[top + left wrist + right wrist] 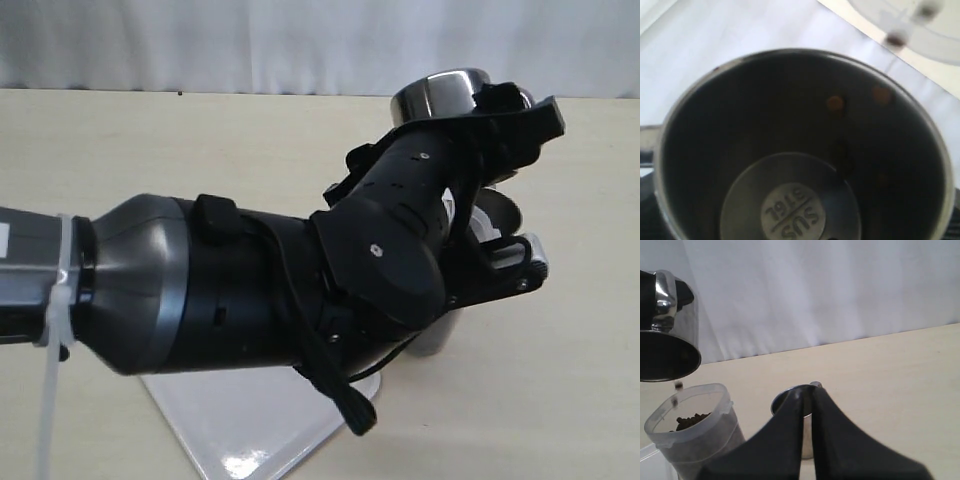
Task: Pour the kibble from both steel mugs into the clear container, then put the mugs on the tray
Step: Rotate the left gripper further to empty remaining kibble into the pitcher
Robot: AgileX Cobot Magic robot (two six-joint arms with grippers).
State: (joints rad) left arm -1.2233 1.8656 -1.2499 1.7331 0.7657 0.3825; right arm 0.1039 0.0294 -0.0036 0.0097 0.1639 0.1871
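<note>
Black plastic fills most of the exterior view: my left arm lies across the middle, and the left gripper [520,185] has its jaws spread wide around the tipped steel mug [440,95], holding it clear of the table [150,150]. That view hides almost everything below the mug. Only a corner of the white tray [230,420] shows under the arm, near the front edge.

The left wrist view looks straight into the held mug. Its dark inside is nearly bare, with a stamped disc at the bottom and 2 pellets [835,103] on the wall.

The right wrist view gives me what the other 2 views cannot. The mug's mouth faces down, just above the rim of the clear container [695,440] without touching it. 2 pellets are in the air, falling from the mouth to the container. A bed of kibble [690,419] lies inside the container, which stands upright.

The right gripper [807,392] has its fingers pressed together, with only a thin slit between them. The second steel mug [785,397] stands upright on the table right behind the tips. I cannot tell whether the tips touch it. It sits near the container, on the side away from the pouring mug.
</note>
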